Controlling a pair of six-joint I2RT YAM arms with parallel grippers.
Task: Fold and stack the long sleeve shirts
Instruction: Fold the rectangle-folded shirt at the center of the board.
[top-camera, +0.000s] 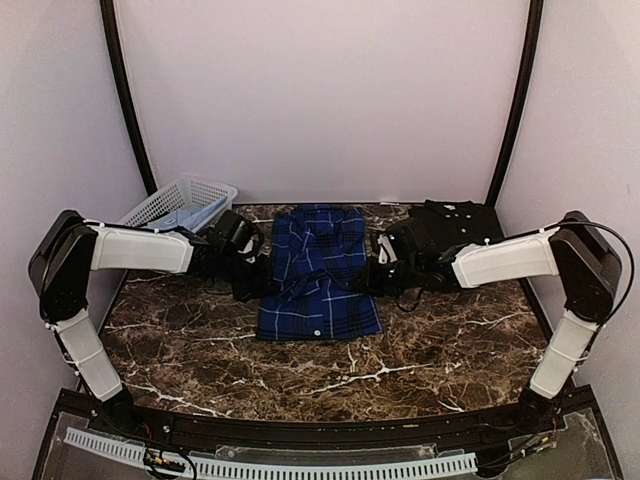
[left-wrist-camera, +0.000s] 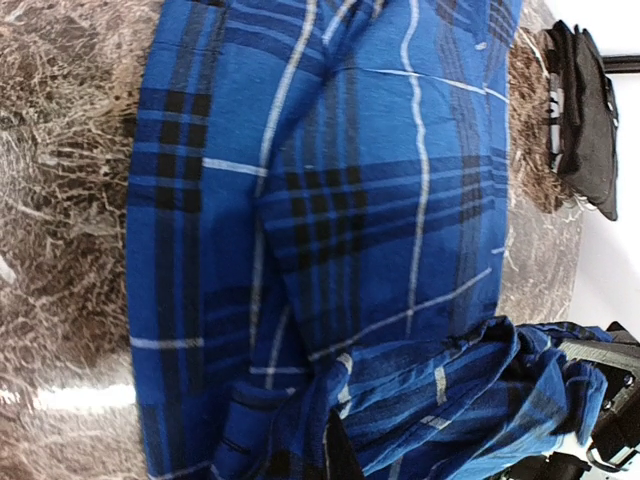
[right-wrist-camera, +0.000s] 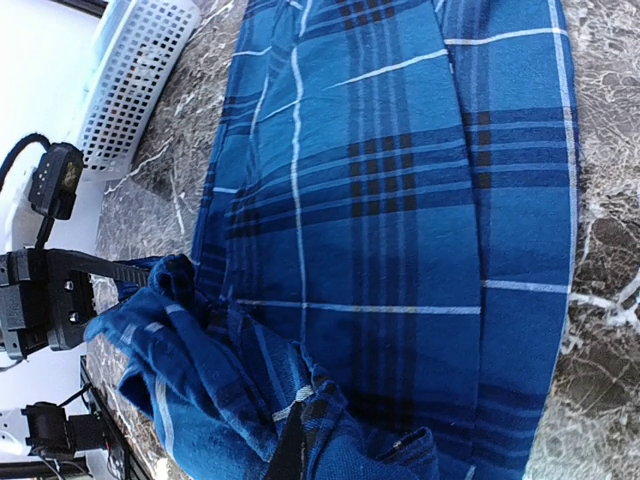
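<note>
Your plaid shirt (top-camera: 320, 270) lay at the centre of the table (top-camera: 330, 370), collar toward the table's far edge. Its body was narrowed to a rough rectangle, with a side panel turned in over it. By my reading you were about halfway. This shirt's fold was not yet finished, and nothing was stacked.

The cloth was a soft woven check of royal blue and navy crossed by thin white lines. It was smooth over the flat panel but rucked into loose ridges across the middle.

The left gripper (top-camera: 255, 275) sat just left of the table's centre and the right gripper (top-camera: 380, 268) just right of it. Both were closed, each with a bunch of the blue cloth pinched up at its fingers.

At the table's far right corner sat the black shirt (top-camera: 452, 228), a compact matte heap. You couldn't tell how neatly it was folded.

At the table's far left corner stood the basket (top-camera: 165, 205), a white plastic lattice with something pale blue inside.

The table itself was glossy brown marble veined in white.
</note>
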